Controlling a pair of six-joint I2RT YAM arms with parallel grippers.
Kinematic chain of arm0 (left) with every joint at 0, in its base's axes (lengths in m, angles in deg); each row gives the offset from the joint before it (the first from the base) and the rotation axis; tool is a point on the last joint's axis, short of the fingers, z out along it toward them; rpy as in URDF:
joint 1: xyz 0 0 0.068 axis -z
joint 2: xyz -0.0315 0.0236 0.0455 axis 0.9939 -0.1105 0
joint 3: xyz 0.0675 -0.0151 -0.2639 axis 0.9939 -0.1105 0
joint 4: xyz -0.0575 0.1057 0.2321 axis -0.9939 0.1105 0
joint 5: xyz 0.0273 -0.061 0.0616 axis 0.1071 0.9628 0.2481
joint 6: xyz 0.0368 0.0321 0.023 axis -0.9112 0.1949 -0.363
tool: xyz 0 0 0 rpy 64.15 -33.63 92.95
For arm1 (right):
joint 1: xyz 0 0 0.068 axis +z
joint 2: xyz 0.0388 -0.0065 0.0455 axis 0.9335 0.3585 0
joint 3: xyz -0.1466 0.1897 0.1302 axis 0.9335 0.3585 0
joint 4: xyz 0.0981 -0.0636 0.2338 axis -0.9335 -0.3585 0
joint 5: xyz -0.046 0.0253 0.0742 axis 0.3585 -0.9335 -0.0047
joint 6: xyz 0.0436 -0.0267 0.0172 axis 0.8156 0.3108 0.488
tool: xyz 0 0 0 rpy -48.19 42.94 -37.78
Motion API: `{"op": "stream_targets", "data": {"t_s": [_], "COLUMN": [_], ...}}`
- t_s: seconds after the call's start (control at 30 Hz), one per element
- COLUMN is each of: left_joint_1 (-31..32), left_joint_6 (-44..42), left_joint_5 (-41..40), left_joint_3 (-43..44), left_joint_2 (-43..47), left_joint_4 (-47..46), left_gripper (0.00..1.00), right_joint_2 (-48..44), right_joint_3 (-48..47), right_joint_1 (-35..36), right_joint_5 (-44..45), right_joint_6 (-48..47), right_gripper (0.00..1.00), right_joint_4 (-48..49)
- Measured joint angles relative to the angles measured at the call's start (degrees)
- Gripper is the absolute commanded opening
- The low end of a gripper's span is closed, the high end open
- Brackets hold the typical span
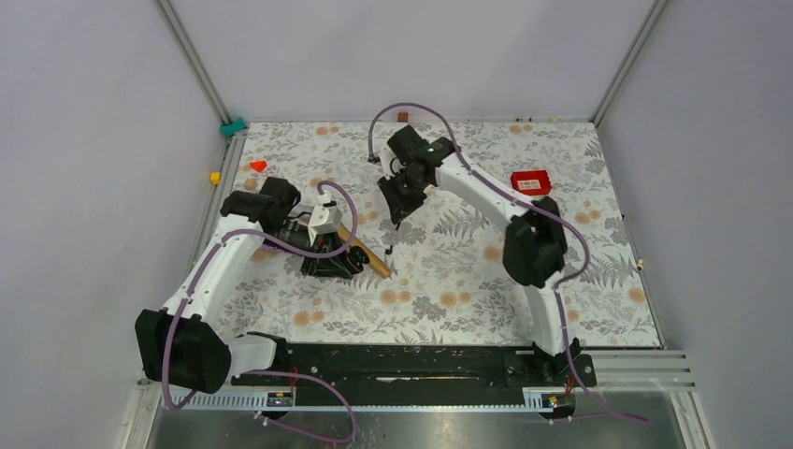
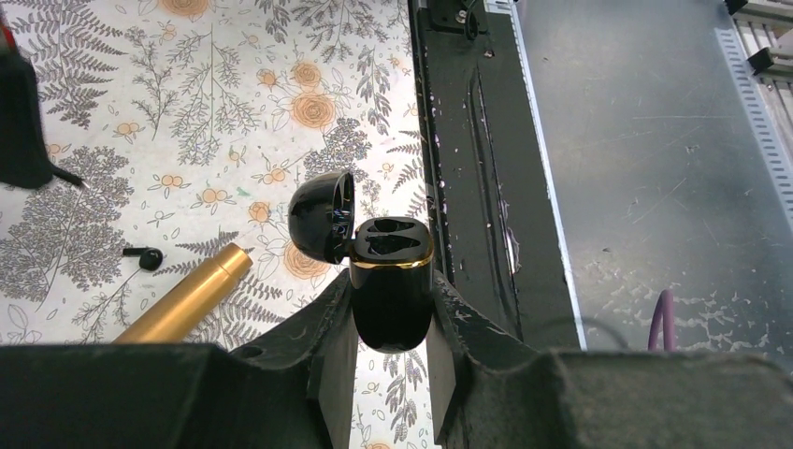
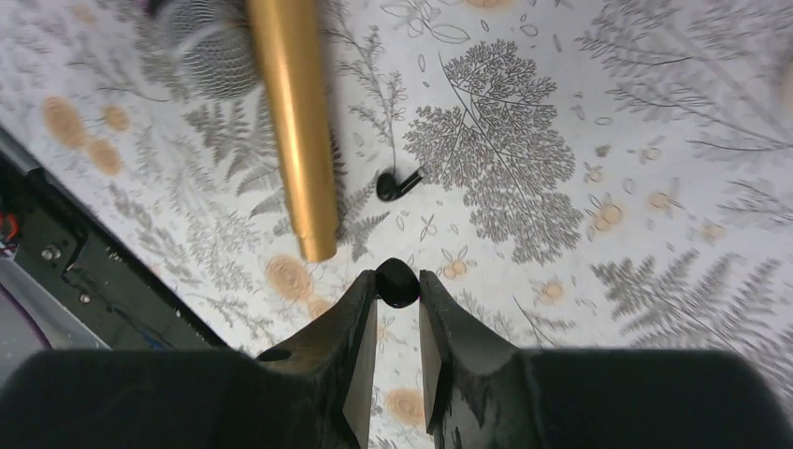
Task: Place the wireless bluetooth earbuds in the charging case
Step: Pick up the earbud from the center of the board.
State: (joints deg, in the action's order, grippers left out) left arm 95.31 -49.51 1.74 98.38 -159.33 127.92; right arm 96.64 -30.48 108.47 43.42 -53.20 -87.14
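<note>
My left gripper (image 2: 392, 292) is shut on the charging case (image 2: 393, 313), a glossy black case with a gold rim. Its lid (image 2: 321, 215) is open and both wells look empty. My right gripper (image 3: 398, 281) is shut on one black earbud (image 3: 396, 283) and holds it above the cloth. The other earbud (image 3: 396, 184) lies on the cloth beside a gold microphone; it also shows in the left wrist view (image 2: 146, 258) and the top view (image 1: 388, 251). In the top view the left gripper (image 1: 338, 263) is at centre left and the right gripper (image 1: 400, 208) is behind it.
A gold microphone (image 3: 290, 122) with a mesh head (image 3: 210, 51) lies next to the loose earbud, close to the left gripper (image 1: 367, 253). A red bin (image 1: 530, 181) stands at the back right. Small red (image 1: 258, 166), yellow (image 1: 215, 177) and teal (image 1: 232, 125) items sit at the back left.
</note>
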Motion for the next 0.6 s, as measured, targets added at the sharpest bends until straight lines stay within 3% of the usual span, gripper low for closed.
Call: {"op": "stream_targets", "data": {"t_s": [0.27,0.47,0.6], "left_joint_1": [0.0,0.02,0.42], "left_joint_6": [5.35,22.75,39.06], "left_joint_5": [-1.2,-6.19,-5.95], "left_joint_3": [3.96,5.44,4.55], "left_joint_2": [-2.86,-2.03,-1.77], "left_joint_4": [-3.15,-19.45,-35.93], "left_gripper": [0.0,0.0,0.0], "right_joint_2": [-24.11,-39.65,-47.87], "right_joint_3": [9.33,17.07,20.94], "right_joint_1": [-0.55,-0.76,-0.76], "right_joint_5": [2.99,6.4,7.28], "right_joint_6": [-4.79,-7.74,-8.61], "right_gripper": [0.17,0.17,0.17], "right_joint_4": [5.66,10.01,12.94]}}
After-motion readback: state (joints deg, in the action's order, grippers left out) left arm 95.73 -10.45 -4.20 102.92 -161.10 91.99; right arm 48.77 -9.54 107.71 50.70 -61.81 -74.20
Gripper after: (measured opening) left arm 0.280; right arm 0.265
